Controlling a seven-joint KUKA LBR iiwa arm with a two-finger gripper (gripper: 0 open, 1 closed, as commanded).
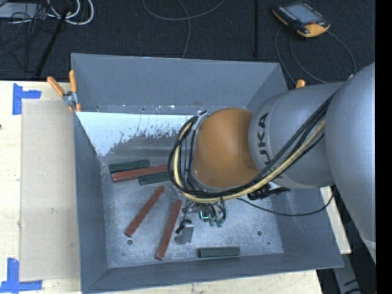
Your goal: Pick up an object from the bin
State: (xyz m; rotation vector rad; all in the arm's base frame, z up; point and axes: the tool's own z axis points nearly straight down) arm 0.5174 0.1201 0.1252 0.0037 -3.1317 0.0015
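Jaws low, just right of brown stick (168, 230), near bin (89, 225) front wall; spread cannot tell; bare floor rightward.

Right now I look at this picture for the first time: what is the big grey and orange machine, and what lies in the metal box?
The big grey shape is a robot arm, reaching in from the right; the orange dome and cables belong to its wrist. The camera looks down on a grey metal bin from above, slightly sideways. Under the dome sits the arm's pincer, low in the bin, close to a brown stick. A second brown stick lies left of it, a dark green stick near the front wall, three more sticks together at the back. Whether the pincer holds anything, I cannot see.
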